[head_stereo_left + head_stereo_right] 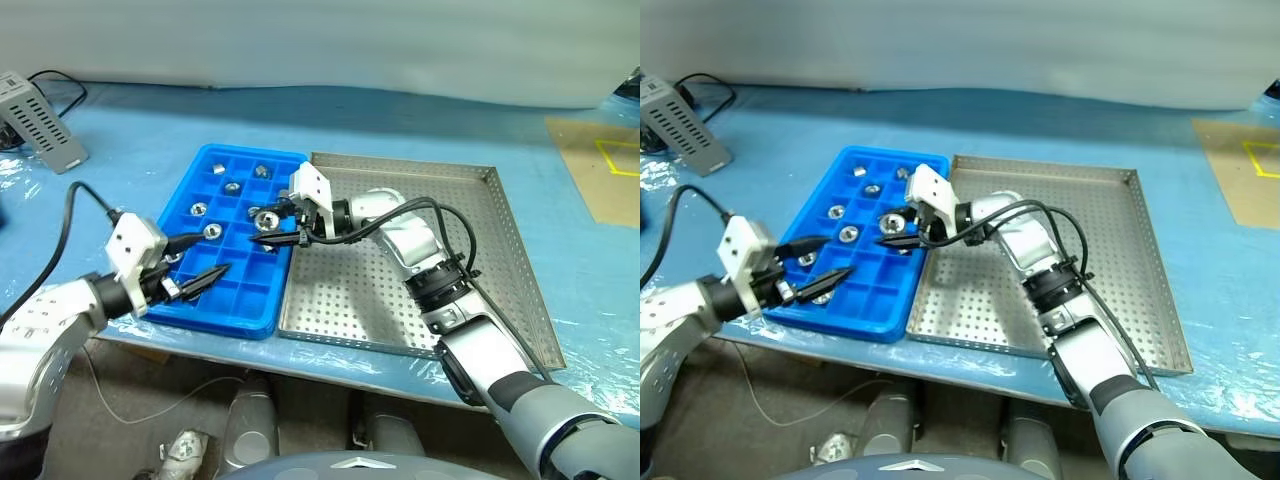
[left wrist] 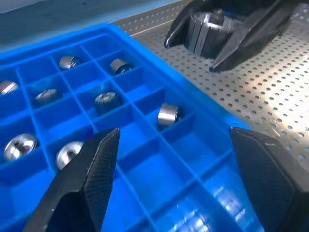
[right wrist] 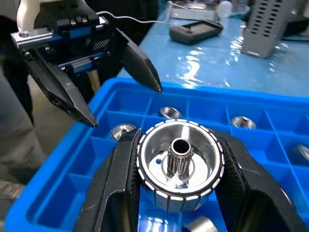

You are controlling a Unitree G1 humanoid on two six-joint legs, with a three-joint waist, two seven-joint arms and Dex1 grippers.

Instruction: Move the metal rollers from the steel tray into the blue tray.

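Surface: blue-covered surface (image 1: 400, 120) carrying both trays side by side, with a pale wall behind it.
Steel tray: the perforated steel tray (image 1: 500, 250) lies on the robot's right, its near-left edge touching the blue tray; the visible perforated floor holds no loose rollers.
Blue tray: the blue tray (image 1: 225, 318) sits to the left of the steel tray, its grid of square compartments open upward.
Rollers in place: several metal rollers (image 1: 198, 209) lie singly in compartments toward the far and middle part of the blue tray; the near rows look unfilled except at their left.
Held roller: a ribbed, shiny roller with a toothed centre shaft (image 3: 180, 164) sits between the right jaws, above the blue tray's compartments near the edge that meets the steel tray.
Right gripper: the right gripper (image 1: 283, 231) reaches from the steel tray's side across to the blue tray, its jaws clamped on the held roller from both sides.
Left gripper: the left gripper (image 1: 200, 262) hangs over the near-left part of the blue tray, pointing toward the right gripper; its jaws stand apart with nothing between them.
Spacing: the two grippers are near each other but apart.
Other items: a grey perforated box (image 1: 40, 125) with a black cable rests at the far left of the surface.
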